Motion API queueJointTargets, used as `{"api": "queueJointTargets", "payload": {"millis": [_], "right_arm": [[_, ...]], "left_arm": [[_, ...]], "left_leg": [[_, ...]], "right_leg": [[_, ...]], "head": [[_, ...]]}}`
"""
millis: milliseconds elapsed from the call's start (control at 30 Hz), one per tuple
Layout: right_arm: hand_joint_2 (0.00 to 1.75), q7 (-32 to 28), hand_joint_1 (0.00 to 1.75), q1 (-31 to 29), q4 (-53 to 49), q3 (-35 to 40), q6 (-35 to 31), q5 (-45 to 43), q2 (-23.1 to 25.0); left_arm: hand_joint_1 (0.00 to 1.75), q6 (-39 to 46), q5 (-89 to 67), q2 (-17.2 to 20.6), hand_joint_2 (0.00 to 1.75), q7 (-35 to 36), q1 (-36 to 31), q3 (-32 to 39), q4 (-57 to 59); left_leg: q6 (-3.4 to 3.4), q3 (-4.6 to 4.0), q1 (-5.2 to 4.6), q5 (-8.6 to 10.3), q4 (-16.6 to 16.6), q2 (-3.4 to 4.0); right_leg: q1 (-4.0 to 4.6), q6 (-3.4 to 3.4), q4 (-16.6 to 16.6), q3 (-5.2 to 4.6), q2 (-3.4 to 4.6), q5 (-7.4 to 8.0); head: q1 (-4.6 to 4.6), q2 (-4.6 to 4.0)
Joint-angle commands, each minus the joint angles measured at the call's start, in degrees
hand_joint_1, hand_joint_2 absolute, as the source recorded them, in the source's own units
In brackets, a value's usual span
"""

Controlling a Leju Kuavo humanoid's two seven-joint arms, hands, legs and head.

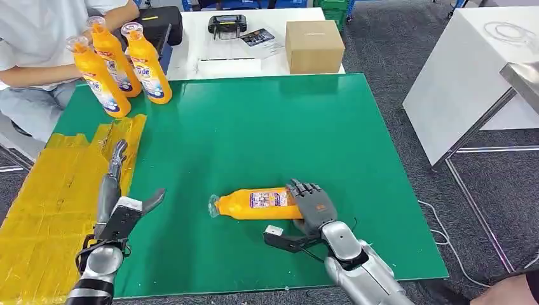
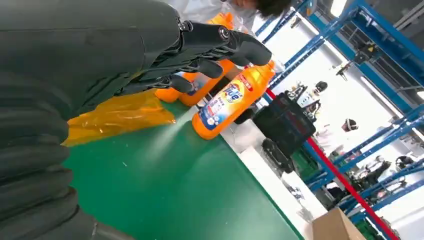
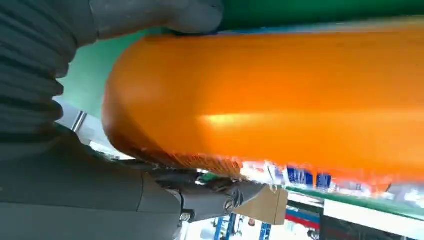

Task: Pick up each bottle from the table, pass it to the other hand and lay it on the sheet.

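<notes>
Barely begun: right hand [image 1: 314,204] clamped around lying bottle [image 1: 257,204] at table [image 1: 267,121] centre, left hand [image 1: 117,190] spread empty at eight o'clock, sheet [image 1: 57,197] bare, three bottles [image 1: 117,63] upright at eleven o'clock.

Your green-topped table [image 1: 267,121] carries a crinkled yellow plastic sheet [image 1: 44,203] at lower left, three upright orange bottles [image 1: 117,63] upper left, and one orange bottle lying flat [image 1: 254,204] at lower centre.
</notes>
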Motion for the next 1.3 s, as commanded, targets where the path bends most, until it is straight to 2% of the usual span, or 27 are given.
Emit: {"api": "queueJointTargets", "payload": {"millis": [33, 167, 467, 500, 567, 600, 667, 833, 900, 1100, 1300], "right_arm": [[1.75, -4.6, 1.75, -5.2, 14.7, -0.1, 2.9, -2.9, 0.4], [1.75, -7.7, 1.75, -8.0, 19.9, 1.9, 5.0, -4.5, 0.2], [1.75, -8.2, 1.75, -8.7, 21.2, 2.4, 5.5, -4.7, 0.5], [1.75, -8.8, 1.57, -9.2, 22.2, 2.6, 5.0, -5.5, 0.7], [1.75, -8.8, 1.75, -9.6, 23.0, 3.1, 2.8, -6.2, 1.1], [1.75, -8.9, 1.75, -9.4, 22.5, 2.7, 1.8, -6.8, 1.2], [1.75, -8.2, 1.75, -7.2, 17.8, 0.3, -2.2, -8.6, 1.8], [1.75, -6.2, 1.75, 1.4, 0.1, -7.7, -8.0, -11.8, 3.0], [1.75, -6.4, 1.75, 3.4, -3.9, -10.0, -9.8, -12.1, 3.7], [1.75, -11.0, 1.75, 6.1, -8.3, -16.7, -15.8, -14.2, 6.9], [1.75, -19.1, 1.75, 9.3, -14.5, -21.4, -24.3, -21.8, 10.0]], "left_arm": [[0.00, -0.6, 1.3, -0.6, 1.75, 0.1, -4.1, -1.5, 6.1], [0.00, -1.0, 2.2, -0.7, 1.75, -0.6, -5.8, -2.4, 8.5], [0.00, -1.0, 2.5, -0.7, 1.75, -0.8, -6.2, -2.5, 9.0], [0.00, -1.1, 2.9, -0.6, 1.75, -1.0, -6.5, -2.8, 9.5], [0.00, -1.4, 3.5, -0.6, 1.75, -1.0, -6.6, -3.3, 9.7], [0.00, -1.5, 3.5, -0.5, 1.75, -1.0, -6.4, -3.4, 9.4], [0.00, -3.3, 4.7, -0.6, 1.75, -0.7, -4.7, -3.5, 7.1], [0.00, -12.7, 9.3, -1.6, 1.75, 1.9, 1.6, -5.3, -3.7], [0.00, -14.1, 9.7, -2.1, 1.75, 2.3, 2.8, -6.6, -6.1], [0.00, -17.3, 14.3, -3.0, 1.75, 1.3, 5.5, -9.5, -11.4], [0.00, -24.8, 26.4, -5.4, 1.75, 4.3, 3.3, -7.8, -3.5]], "left_leg": [[0.02, 0.18, 0.03, 0.01, -0.1, -0.10], [0.03, 0.36, 0.02, 0.05, 0.0, -0.15], [0.06, 0.53, 0.08, 0.08, -0.1, -0.18], [0.04, 0.68, 0.04, 0.03, -0.1, -0.12], [0.03, 0.68, 0.04, 0.06, -0.1, -0.17], [0.03, 0.69, 0.04, 0.04, -0.1, -0.16], [0.03, 0.70, 0.06, 0.04, -0.1, -0.12], [0.03, 0.67, 0.07, -0.08, 0.0, -0.03], [0.04, 0.54, 0.02, -0.07, 0.0, -0.09], [0.04, -0.06, -0.01, -0.06, 0.0, -0.08], [0.04, -0.15, -0.03, -0.04, 0.0, -0.12]], "right_leg": [[0.04, -0.04, -0.1, 0.22, -0.14, -0.01], [0.04, -0.04, -0.1, 0.39, -0.22, 0.01], [0.10, -0.07, -0.2, 0.59, -0.29, 0.07], [0.05, -0.04, -0.1, 0.67, -0.19, 0.02], [0.06, -0.05, -0.2, 0.67, -0.25, 0.03], [0.05, -0.04, -0.1, 0.68, -0.23, 0.01], [0.07, -0.06, -0.2, 0.68, -0.20, 0.03], [0.09, -0.06, -0.2, 0.68, -0.10, -0.05], [0.03, -0.02, -0.1, 0.58, -0.12, -0.07], [0.01, -0.01, 0.0, 0.04, -0.08, -0.04], [-0.02, -0.01, 0.0, -0.09, -0.11, -0.04]], "head": [[0.00, 0.00], [0.02, 0.00], [0.00, 0.00], [0.00, 0.00], [0.00, 0.00], [0.02, 0.00], [0.00, 0.00], [0.00, 0.00], [0.00, 0.00], [-0.02, 0.00], [0.00, 0.00]]}}
